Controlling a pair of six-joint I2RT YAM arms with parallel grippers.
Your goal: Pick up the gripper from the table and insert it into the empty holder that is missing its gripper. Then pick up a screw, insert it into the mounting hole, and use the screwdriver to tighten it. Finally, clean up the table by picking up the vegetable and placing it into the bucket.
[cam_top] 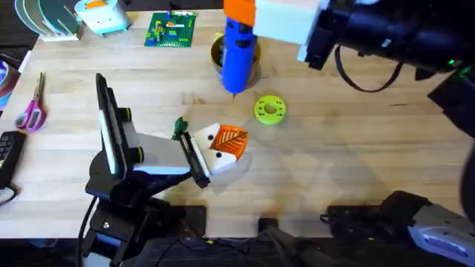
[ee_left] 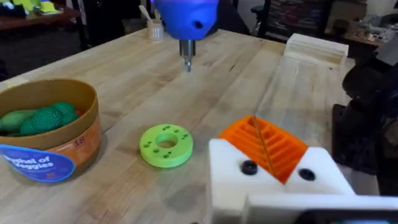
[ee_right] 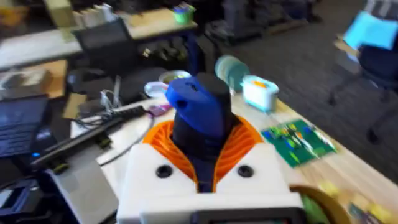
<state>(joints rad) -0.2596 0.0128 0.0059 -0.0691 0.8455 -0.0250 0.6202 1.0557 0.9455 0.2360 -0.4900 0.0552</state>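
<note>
The right claw (ee_right: 202, 177) pinches the screwdriver (cam_top: 238, 50) between its two orange pads; in the right wrist view the blue body stands up between the white finger mounts. From overhead this claw is high over the far edge of the worktop (cam_top: 334, 156), near the middle, and the screwdriver hangs from it with the tip pointing down. The tip is above the bare wood and touches nothing. The bucket (cam_top: 217, 53) stands just behind the screwdriver and is partly hidden by it. In the left wrist view it holds green toy vegetables. A lime-green disc (cam_top: 269, 109) lies flat just beside the screwdriver tip, a little toward the near edge.

The left claw (cam_top: 223, 148) lies low over the middle of the worktop, toward the near edge. Both white fingers with their orange ribbed tips are seen clearly, with one dark screw head on each finger. This claw is pressed together. A small dark green vegetable (cam_top: 179, 127) lies close beside it, on the side toward the left edge.

Scissors (cam_top: 33, 107) lie near the left edge.
</note>
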